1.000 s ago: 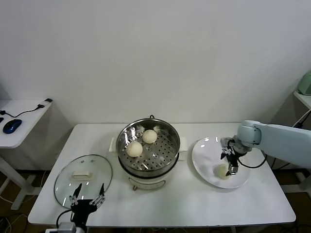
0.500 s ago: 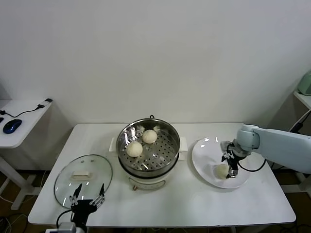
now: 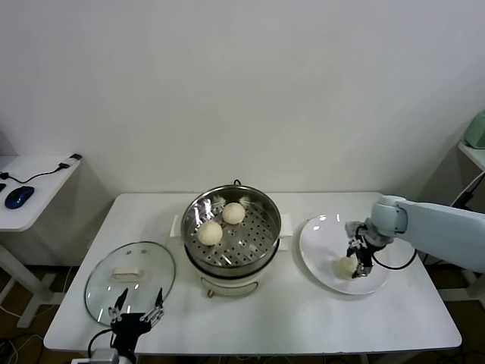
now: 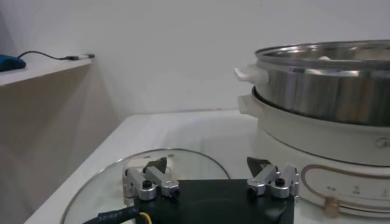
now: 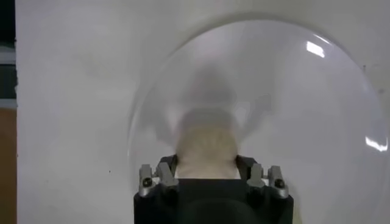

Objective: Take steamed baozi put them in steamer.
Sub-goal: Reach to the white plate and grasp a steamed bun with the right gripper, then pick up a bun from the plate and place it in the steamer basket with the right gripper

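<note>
Two baozi [image 3: 211,232] already sit in the steamer [image 3: 232,228]. One more lies on the plate [image 3: 326,235], and the right hand [image 3: 355,265] straddles it, fingers at its sides, seemingly gripping. The left hand [image 3: 136,316] idles open at the bench's front edge.

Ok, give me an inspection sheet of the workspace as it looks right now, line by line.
Surface: white table, no spills seen.
Job's things: steamer at centre holds two steamed baozi; a third baozi lies on the white plate to the right.
Clutter: glass lid flat on the table's left front.
Grippers: right gripper down at the plate, fingers either side of the third baozi; left gripper open, idle over the lid's edge.
Cables: black cable and blue mouse on the side desk.
Surroundings: plain white wall; a second side table at the right edge with a green object on it.
</note>
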`<move>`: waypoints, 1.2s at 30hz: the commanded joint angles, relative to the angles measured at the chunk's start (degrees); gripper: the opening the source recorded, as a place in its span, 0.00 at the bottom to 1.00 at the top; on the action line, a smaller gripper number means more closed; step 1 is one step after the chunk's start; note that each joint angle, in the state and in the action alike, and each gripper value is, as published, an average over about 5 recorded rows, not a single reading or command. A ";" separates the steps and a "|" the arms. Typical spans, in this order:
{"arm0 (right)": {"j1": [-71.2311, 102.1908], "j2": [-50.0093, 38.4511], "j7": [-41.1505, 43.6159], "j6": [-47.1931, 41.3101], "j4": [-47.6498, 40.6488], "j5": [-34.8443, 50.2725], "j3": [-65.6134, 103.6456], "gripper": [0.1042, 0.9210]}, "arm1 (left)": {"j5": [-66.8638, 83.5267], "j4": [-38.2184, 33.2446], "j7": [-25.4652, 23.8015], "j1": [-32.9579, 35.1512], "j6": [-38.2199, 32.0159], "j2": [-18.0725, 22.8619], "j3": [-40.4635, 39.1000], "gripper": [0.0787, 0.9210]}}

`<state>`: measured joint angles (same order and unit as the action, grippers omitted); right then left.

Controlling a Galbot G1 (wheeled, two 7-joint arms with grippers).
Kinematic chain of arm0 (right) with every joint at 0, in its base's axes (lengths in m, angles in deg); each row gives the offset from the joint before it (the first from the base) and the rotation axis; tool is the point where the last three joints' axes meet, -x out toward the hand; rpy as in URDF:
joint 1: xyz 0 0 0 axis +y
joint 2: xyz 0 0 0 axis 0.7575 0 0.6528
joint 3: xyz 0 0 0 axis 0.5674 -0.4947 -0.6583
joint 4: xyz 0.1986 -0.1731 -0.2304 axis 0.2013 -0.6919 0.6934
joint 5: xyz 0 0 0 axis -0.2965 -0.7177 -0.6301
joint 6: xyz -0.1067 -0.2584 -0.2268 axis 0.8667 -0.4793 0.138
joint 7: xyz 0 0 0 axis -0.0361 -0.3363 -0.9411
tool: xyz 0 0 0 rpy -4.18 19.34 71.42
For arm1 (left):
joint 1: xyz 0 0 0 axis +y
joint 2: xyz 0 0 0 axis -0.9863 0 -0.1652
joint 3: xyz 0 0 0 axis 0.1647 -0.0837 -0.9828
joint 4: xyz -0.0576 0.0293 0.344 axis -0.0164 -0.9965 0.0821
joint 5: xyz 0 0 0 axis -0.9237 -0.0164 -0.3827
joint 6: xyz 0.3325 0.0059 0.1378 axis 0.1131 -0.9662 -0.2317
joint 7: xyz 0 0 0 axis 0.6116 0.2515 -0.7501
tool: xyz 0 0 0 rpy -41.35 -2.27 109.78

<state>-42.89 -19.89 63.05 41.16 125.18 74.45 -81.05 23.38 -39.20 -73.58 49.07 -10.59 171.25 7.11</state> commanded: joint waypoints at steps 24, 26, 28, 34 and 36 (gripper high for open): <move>-27.49 33.98 12.98 41.92 13.09 -10.41 2.29 0.67 | -0.28 -1.47 0.03 0.73 0.22 0.00 0.04 0.88; -24.49 35.42 12.17 43.60 12.55 -13.99 2.66 0.67 | -0.29 -1.62 0.03 0.78 0.26 0.07 0.13 0.88; -21.74 36.59 11.34 44.04 12.02 -16.11 2.68 0.67 | -0.30 -1.78 0.03 0.84 0.31 0.13 0.20 0.88; -15.70 38.82 9.77 43.27 10.22 -20.05 2.74 0.67 | -0.35 -1.97 0.05 1.09 0.30 0.38 0.19 0.88; -14.29 39.22 9.11 42.95 9.56 -21.57 2.84 0.67 | -0.37 -1.87 0.06 1.13 0.25 0.39 0.19 0.88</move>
<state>-64.79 12.76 73.51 78.61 134.82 62.43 -79.37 23.00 -40.97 -73.53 50.26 -10.42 171.62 7.36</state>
